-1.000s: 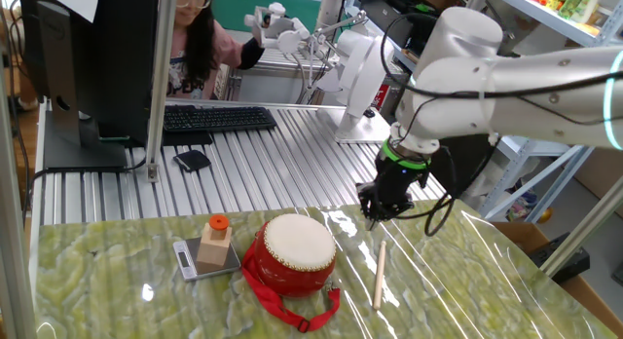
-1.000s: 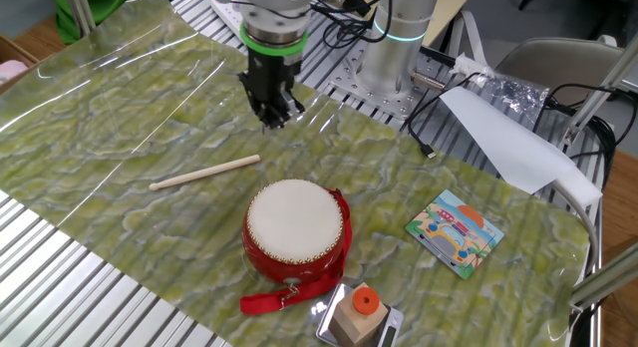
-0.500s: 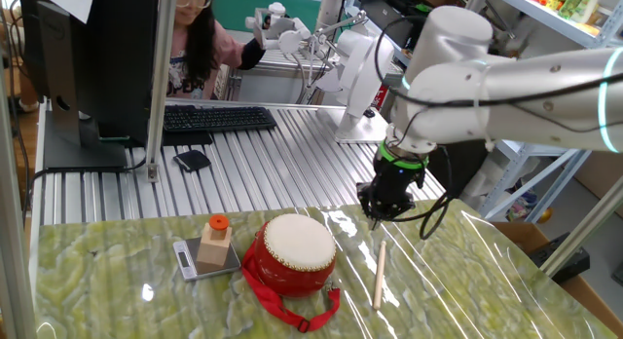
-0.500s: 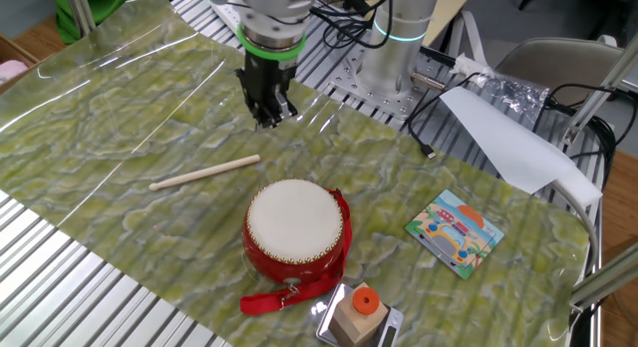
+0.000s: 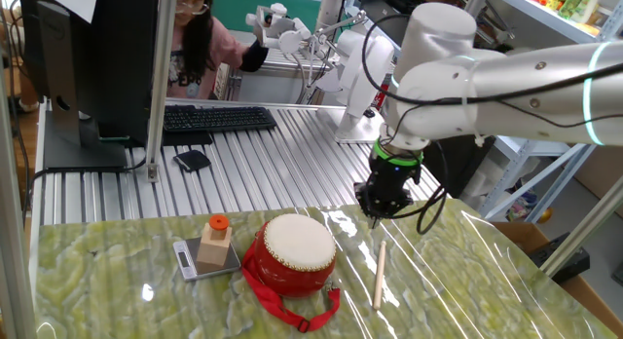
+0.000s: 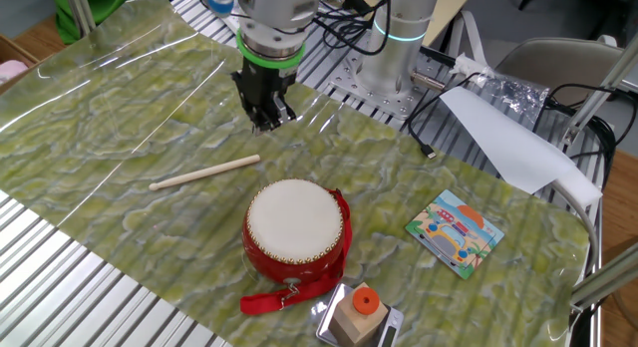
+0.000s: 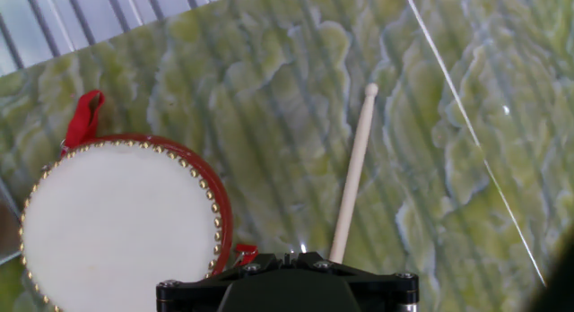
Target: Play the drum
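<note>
The drum [image 5: 292,253] has a glossy red body, a cream skin and a red strap, and stands on the green marbled mat. It also shows in the other fixed view [image 6: 294,227] and at the lower left of the hand view [image 7: 117,227]. A wooden drumstick [image 5: 380,274] lies flat on the mat beside it [image 6: 204,173], apart from the drum; in the hand view it [image 7: 352,173] runs up from just above the hand. My gripper [image 5: 375,210] hangs above the mat behind the stick [image 6: 265,120], fingers close together and empty. Only its black base [image 7: 285,263] shows in the hand view.
A wooden block with an orange cap [image 5: 216,244] [image 6: 359,312] sits on a small scale left of the drum. A picture card [image 6: 456,230] lies on the mat. A keyboard [image 5: 214,118] and a monitor are on the back of the table, and a person [image 5: 195,37] is behind it.
The arm has shifted a little to the left above the mat. The drum and the stick have not moved.
</note>
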{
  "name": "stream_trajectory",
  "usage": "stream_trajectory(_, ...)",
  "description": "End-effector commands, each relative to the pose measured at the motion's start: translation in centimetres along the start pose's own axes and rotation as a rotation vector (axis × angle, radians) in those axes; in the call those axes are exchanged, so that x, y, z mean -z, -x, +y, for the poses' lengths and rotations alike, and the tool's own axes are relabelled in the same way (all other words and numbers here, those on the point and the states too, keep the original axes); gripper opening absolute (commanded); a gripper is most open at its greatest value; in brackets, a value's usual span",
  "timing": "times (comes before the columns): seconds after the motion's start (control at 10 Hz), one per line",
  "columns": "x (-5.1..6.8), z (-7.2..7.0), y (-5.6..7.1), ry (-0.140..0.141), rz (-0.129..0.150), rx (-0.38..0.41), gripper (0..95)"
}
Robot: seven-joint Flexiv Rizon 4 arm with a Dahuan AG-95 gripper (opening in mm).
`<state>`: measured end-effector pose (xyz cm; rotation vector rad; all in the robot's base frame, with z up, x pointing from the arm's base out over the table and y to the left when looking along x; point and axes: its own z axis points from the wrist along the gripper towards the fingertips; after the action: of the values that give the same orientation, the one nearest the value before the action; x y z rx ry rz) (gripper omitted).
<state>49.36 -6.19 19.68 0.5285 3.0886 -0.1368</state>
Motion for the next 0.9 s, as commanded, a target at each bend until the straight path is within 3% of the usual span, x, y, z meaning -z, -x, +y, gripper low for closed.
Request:
stream_trajectory(0.1, 0.00, 0.07, 0.00, 0.093, 0.050, -0.012, 0.0)
stream_trajectory(0.4, 0.02, 0.07, 0.05, 0.057, 0.040, -0.051, 0.0)
stream_trajectory(0.6, 0.02, 0.07, 0.05, 0.059, 0.045, -0.068, 0.0)
stream_trajectory(0.9, 0.02, 0.07, 0.05, 0.053, 0.053, -0.170, 0.0)
